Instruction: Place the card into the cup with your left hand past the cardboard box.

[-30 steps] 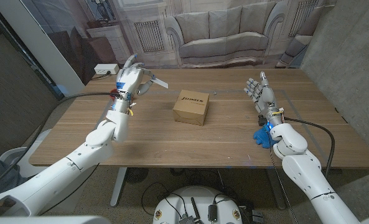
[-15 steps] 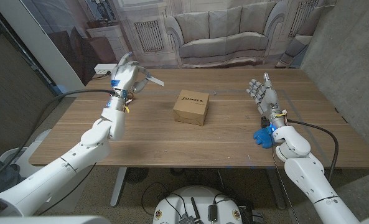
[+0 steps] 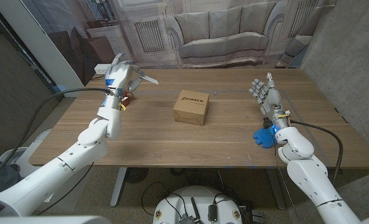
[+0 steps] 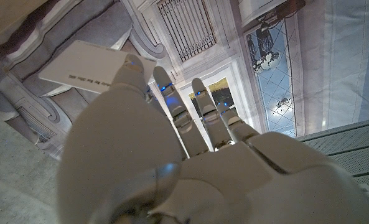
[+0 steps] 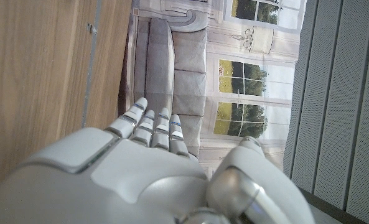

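Aloft, left hand (image 3: 119, 76) pinches card (image 3: 148, 79).

A brown cardboard box (image 3: 191, 107) sits near the middle of the wooden bench (image 3: 172, 140). Dark printed lettering runs across its top face, with a thin line beneath it. The word looks like a brand name, but it is too small and blurred to spell out with any certainty.

A white card (image 4: 96, 66), seen close up from the left wrist camera, is held at the fingers (image 4: 170, 99) of the left hand (image 4: 172, 155). A single row of small dark printed characters runs along one long edge of the card. They are too fine to read.
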You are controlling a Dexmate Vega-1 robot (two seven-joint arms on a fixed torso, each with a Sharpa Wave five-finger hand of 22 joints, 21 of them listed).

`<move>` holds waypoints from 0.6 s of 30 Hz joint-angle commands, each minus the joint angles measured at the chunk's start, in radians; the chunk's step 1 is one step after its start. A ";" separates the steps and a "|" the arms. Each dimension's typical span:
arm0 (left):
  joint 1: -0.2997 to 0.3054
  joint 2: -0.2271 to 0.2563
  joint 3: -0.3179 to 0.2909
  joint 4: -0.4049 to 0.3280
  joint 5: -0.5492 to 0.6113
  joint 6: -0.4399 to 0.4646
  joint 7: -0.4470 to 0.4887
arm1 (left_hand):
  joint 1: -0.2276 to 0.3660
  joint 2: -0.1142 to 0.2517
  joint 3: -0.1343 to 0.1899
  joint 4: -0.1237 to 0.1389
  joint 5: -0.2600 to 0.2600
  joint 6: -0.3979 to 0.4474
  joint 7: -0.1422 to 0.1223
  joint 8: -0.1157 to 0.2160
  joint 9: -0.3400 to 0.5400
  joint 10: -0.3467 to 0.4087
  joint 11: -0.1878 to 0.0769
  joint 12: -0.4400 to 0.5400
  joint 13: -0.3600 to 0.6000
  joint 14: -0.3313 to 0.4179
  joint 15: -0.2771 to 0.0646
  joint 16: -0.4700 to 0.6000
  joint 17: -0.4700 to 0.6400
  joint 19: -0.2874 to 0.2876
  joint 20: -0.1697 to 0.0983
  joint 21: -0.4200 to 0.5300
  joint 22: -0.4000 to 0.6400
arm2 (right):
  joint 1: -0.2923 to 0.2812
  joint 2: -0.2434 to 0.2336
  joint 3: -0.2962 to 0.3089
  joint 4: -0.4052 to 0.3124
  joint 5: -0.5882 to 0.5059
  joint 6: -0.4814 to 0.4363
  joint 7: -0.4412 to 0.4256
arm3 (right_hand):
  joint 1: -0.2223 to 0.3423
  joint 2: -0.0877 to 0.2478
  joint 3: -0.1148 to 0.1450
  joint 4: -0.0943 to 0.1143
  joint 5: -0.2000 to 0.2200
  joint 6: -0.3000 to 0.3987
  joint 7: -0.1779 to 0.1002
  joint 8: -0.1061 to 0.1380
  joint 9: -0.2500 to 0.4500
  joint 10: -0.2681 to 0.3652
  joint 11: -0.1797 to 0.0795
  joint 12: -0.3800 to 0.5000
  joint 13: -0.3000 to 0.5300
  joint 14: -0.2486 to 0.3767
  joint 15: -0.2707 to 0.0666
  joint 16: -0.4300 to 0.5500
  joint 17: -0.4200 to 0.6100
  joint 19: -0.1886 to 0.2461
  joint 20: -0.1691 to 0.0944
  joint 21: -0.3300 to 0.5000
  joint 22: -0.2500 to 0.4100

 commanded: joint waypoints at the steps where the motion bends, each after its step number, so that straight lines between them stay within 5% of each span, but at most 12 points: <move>1: -0.007 0.009 -0.004 0.024 0.003 0.051 -0.013 | 0.005 0.002 0.010 0.001 -0.004 0.008 0.000 0.000 0.002 0.011 -0.001 -0.003 0.002 0.013 -0.154 -0.003 0.001 0.011 -0.074 -0.001 0.002 | -0.020 -0.007 0.019 -0.020 0.004 -0.013 -0.011 | 0.003 0.009 -0.004 0.003 0.002 0.012 0.000 0.006 0.004 0.008 -0.004 0.003 0.003 0.007 -0.002 0.006 0.003 0.011 -0.007 -0.002 0.003; 18: -0.022 0.030 -0.004 0.056 0.001 0.105 -0.008 | 0.006 0.003 0.013 0.002 -0.003 0.009 0.000 -0.001 0.002 0.012 -0.001 -0.003 0.002 0.019 -0.154 -0.002 0.002 0.012 -0.078 -0.001 0.002 | -0.056 -0.007 0.050 -0.078 -0.004 -0.054 -0.038 | 0.003 0.009 -0.005 0.003 0.002 0.013 0.000 0.005 0.004 0.008 -0.003 0.003 0.003 0.008 -0.001 0.006 0.003 0.011 -0.007 -0.002 0.003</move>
